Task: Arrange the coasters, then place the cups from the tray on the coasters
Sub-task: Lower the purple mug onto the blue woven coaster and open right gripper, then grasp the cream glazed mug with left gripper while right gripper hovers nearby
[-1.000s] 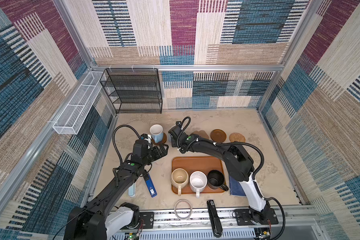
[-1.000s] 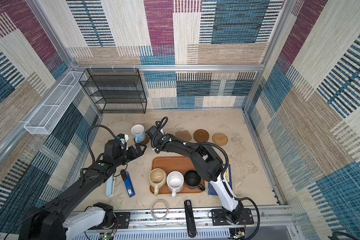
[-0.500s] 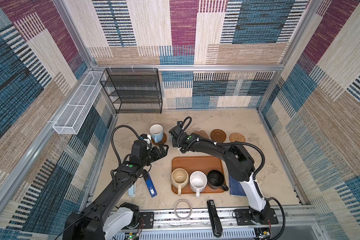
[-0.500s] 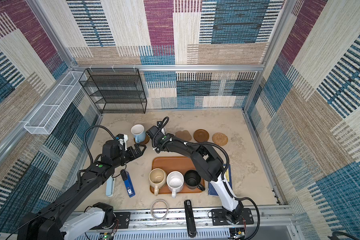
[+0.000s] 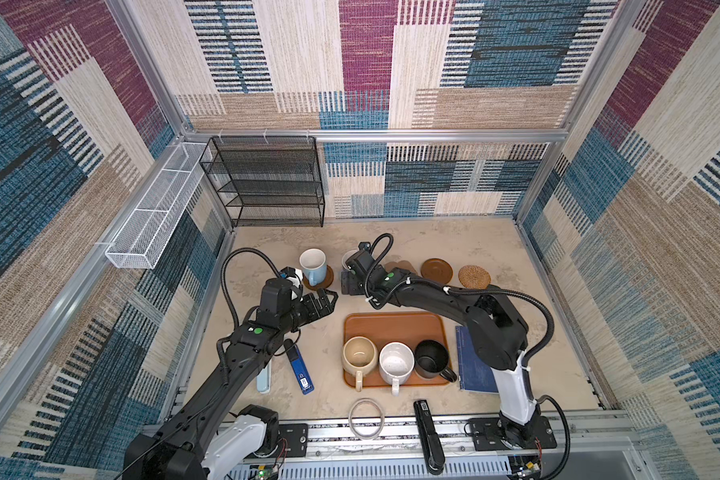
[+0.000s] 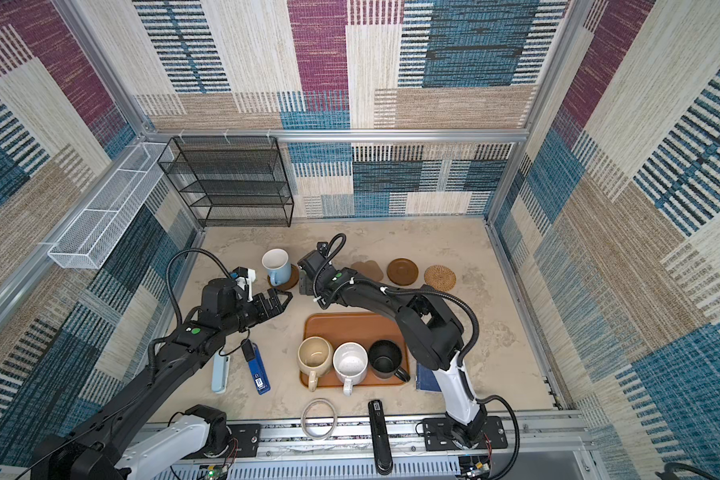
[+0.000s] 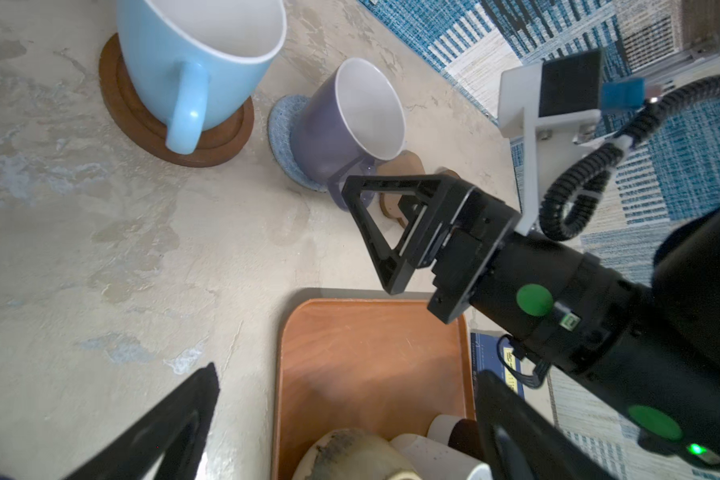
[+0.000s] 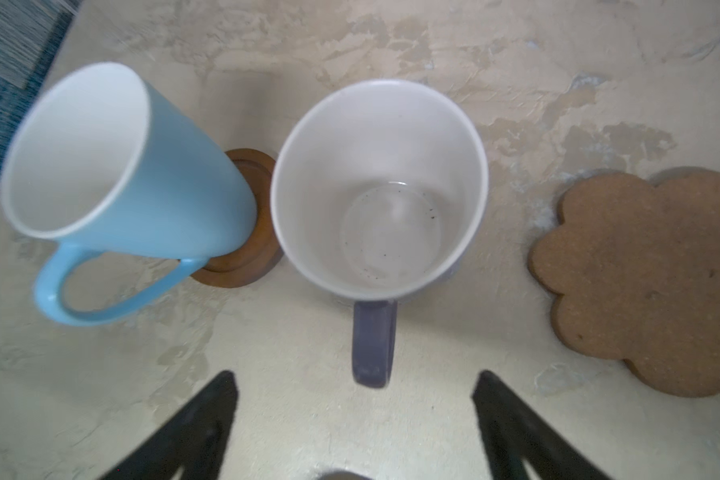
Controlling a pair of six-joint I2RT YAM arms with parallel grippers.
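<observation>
In both top views the light blue cup stands on a dark brown coaster. The lavender cup sits on the blue-grey woven coaster. My right gripper is open, with the cup's handle free just beyond its fingertips. A tan flower coaster, a second brown disc and a rattan round lie bare. The tray holds the beige, speckled white and black cups. My left gripper hovers open and empty left of the tray.
A dark blue book lies right of the tray under the right arm. A clear ring, a black bar, a blue pen and a pale case lie along the front. A wire rack stands at the back left.
My right gripper has opened and let go of the lavender cup's handle; the cup stays on the woven coaster. The left arm has barely shifted.
</observation>
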